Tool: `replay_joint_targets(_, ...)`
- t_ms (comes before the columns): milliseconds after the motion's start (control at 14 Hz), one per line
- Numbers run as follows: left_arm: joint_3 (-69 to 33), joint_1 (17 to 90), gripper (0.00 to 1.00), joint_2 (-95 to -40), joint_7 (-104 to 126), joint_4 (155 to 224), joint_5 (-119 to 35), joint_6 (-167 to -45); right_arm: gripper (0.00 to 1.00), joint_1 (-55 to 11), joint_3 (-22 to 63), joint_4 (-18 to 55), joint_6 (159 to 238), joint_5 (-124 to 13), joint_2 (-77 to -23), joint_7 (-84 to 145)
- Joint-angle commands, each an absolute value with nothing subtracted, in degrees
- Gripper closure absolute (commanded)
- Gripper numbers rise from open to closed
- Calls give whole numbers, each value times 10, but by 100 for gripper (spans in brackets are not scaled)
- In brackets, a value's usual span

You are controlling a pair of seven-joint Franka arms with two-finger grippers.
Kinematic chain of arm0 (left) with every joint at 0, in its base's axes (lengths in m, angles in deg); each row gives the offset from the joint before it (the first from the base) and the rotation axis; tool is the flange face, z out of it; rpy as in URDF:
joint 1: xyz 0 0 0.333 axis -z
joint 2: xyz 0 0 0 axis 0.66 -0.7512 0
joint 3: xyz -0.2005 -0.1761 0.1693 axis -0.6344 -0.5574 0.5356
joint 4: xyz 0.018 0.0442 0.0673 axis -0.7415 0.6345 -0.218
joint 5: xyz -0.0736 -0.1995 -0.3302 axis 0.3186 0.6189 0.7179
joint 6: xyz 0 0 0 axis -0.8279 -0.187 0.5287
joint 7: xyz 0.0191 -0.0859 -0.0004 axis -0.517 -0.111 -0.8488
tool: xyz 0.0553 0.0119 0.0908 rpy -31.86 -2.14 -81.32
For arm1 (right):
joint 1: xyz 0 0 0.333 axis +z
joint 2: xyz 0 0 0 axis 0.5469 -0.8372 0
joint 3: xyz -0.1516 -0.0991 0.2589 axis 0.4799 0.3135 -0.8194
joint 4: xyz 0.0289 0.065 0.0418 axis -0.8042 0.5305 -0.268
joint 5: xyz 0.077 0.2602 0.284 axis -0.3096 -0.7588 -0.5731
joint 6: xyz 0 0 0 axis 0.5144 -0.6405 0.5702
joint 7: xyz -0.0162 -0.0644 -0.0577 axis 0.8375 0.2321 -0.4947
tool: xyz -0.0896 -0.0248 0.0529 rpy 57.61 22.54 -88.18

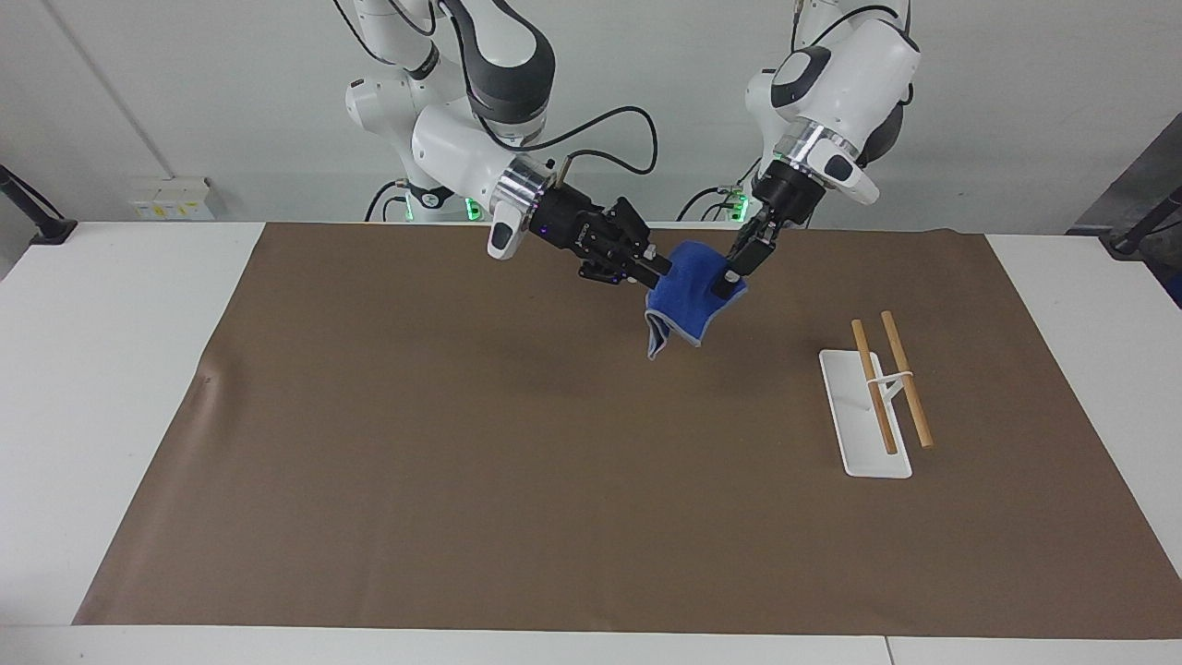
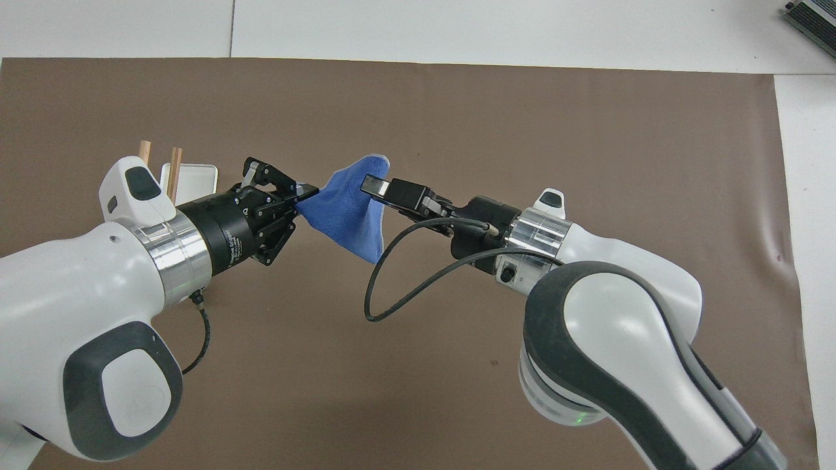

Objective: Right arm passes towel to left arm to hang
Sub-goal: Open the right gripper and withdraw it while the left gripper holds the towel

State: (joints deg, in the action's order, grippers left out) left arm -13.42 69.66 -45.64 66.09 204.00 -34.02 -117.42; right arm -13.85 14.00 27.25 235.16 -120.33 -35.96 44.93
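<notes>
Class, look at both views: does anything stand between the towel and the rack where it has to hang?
Nothing visible does. The towel hangs in the air, gripped by the left gripper alone as the right gripper opens. Only bare brown mat lies between it and the rack, toward the left arm's end.
</notes>
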Motion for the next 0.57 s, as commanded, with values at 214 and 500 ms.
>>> replay_joint_targets(214, -129, 678, 100, -462, 650, 2044, -380, -1181, 0, -139, 137, 297, 2419, -1120, -351, 458)
replay_joint_targets(500, -129, 628, 100, -463, 651, 2047, -400, -1183, 0, -194, 141, 325, 2421, -1038, -350, 458)
